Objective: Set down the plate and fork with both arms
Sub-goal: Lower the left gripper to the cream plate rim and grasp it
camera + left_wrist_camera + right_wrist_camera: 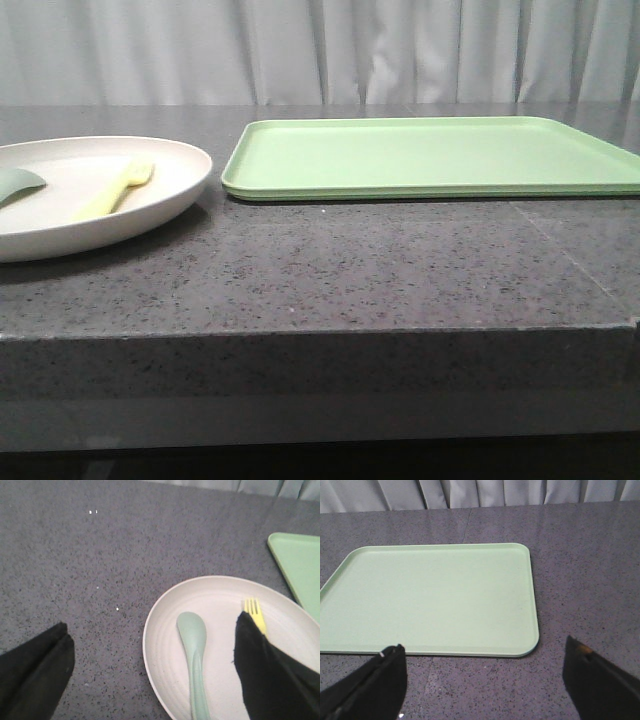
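The plate [220, 610] sat left of the tray [430, 155], holding the fork [115, 188] and a spoon [192, 635]; both looked light, stiff and slippery, best pinched at the rim, and the left gripper [150, 670] and right gripper [485, 680] gaped wide, empty.

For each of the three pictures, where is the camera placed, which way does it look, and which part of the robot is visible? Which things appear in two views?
Front view: low at the table edge, looking forward over the plate and tray; no arm shows.
Left wrist view: above the left gripper, looking down on the plate, fork and spoon; its dark fingers show, spread.
Right wrist view: above the right gripper, looking down at the tray; its fingers show, spread.
Shared: plate and fork in front and left wrist views; tray in all three.
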`<move>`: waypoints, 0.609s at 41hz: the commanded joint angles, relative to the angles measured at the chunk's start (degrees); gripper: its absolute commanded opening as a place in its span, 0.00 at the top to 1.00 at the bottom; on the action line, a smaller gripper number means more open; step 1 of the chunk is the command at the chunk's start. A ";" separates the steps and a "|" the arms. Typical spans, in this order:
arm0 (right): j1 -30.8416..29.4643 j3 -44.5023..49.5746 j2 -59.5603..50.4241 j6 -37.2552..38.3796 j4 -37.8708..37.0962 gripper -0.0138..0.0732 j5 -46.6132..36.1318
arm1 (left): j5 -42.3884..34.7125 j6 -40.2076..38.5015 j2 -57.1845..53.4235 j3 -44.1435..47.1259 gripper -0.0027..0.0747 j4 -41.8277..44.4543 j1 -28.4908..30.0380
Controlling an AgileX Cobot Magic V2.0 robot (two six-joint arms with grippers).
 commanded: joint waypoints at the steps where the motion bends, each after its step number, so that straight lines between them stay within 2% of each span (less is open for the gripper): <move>1: -0.06 -2.15 0.15 -0.58 -0.37 0.09 -3.89 | 0.04 0.04 5.40 -5.78 0.15 -0.61 0.10; 15: 0.05 -2.15 0.15 -0.58 -0.37 0.09 -3.79 | 17.31 0.04 26.00 -20.11 0.15 -0.01 0.10; 25: 0.05 -2.15 0.15 -0.58 -0.37 0.09 -3.17 | 20.29 0.04 35.49 -24.32 0.15 2.82 0.10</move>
